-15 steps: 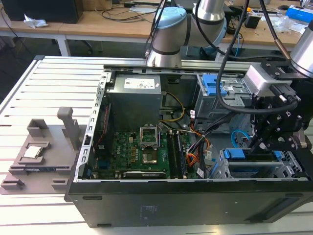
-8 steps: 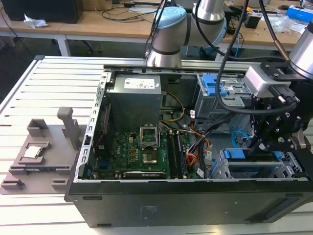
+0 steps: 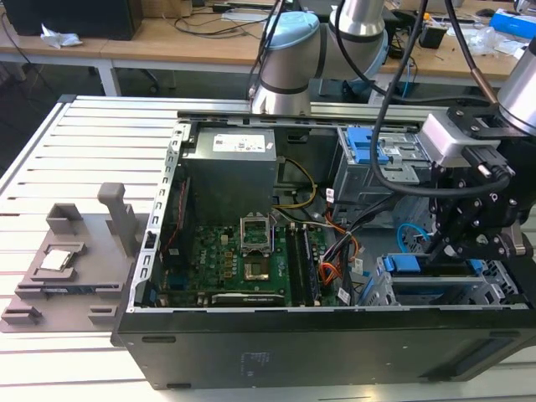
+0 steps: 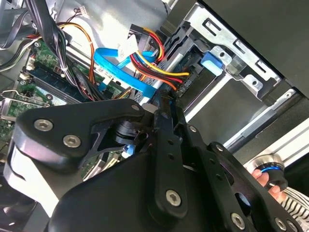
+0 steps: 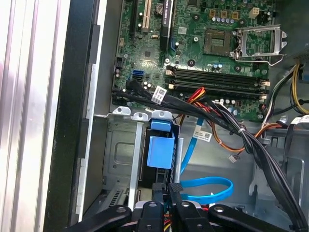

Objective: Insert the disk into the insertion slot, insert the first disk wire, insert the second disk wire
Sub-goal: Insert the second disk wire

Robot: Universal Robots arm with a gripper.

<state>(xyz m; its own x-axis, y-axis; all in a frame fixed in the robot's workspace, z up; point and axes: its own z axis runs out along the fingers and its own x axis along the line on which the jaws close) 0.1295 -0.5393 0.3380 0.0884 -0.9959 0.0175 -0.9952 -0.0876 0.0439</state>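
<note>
Disk [image 5: 161, 151]: seated in the insertion slot [image 5: 123, 159], just beyond the hand [image 5: 166, 189]. Hand: fingers drawn together at a wire connector; actual grip could not be told.

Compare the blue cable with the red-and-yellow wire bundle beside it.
The blue cable is one flat ribbon of a single colour; the wire bundle is several thin round wires in red, yellow and black. The blue cable sweeps broadly over the metal case floor, while the wire bundle stays tightly packed and seems to gather at a dark plug. Shared: in the second wrist view both run toward the same spot just ahead of the tool.
</note>
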